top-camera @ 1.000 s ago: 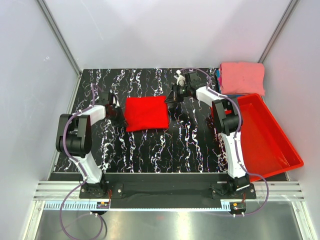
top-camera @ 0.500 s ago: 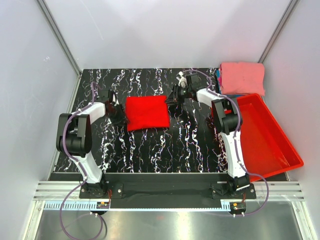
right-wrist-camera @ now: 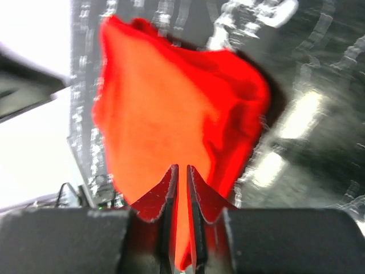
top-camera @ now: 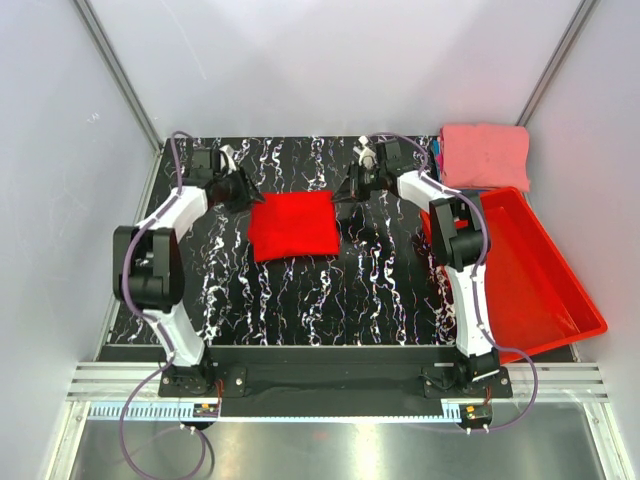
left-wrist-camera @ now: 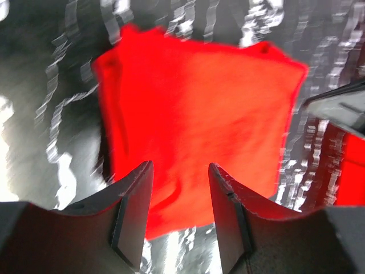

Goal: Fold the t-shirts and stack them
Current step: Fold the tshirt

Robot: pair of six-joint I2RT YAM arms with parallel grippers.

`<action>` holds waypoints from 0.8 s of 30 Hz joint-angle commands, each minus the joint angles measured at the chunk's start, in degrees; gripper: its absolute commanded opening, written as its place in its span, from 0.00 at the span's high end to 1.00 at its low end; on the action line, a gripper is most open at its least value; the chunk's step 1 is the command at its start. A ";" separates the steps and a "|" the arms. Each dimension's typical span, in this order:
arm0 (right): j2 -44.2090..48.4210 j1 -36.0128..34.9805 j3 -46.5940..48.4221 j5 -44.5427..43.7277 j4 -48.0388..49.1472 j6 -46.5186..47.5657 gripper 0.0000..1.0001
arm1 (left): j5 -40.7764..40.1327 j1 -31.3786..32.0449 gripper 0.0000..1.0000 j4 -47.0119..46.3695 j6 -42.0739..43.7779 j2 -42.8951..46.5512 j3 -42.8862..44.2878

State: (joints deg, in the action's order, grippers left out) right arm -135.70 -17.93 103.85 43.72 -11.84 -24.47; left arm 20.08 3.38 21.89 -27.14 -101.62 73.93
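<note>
A bright red t-shirt (top-camera: 293,226) lies folded in a rough square on the black marbled table (top-camera: 350,290). My left gripper (top-camera: 247,191) hovers by its far left corner. In the left wrist view this gripper (left-wrist-camera: 180,171) is open and empty, with the red shirt (left-wrist-camera: 194,97) beyond the tips. My right gripper (top-camera: 344,195) is at the shirt's far right corner. The right wrist view shows it (right-wrist-camera: 182,171) shut and empty above the red cloth (right-wrist-camera: 154,108). A salmon-pink t-shirt (top-camera: 485,155) lies folded at the far right, a blue edge (top-camera: 438,158) showing beneath it.
A rigid red plastic bin (top-camera: 550,300) sits tilted off the table's right edge, beside the right arm. Grey walls with metal frame posts close in the left, far and right sides.
My left gripper has opened, let go of the shirt's left edge and swung toward the far left corner. The right gripper has barely moved, still at the shirt's corner.
</note>
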 commanded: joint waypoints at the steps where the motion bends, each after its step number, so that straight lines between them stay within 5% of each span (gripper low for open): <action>1: 3.43 -0.08 1.79 8.29 5.04 -1.63 0.83 | 8.66 0.23 0.51 -9.48 -1.16 -5.33 3.58; 11: -10.98 0.88 15.06 11.47 6.29 -5.66 0.82 | 10.24 -0.39 0.51 -13.71 -0.90 -20.27 13.60; 24: -10.13 2.38 21.06 7.61 0.76 -5.41 0.79 | 11.31 -0.92 0.45 -11.78 -1.69 -14.76 14.67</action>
State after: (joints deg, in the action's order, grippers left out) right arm -151.48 -15.42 124.07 52.51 -9.61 -30.79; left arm 30.09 2.81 11.60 -28.62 -122.74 88.88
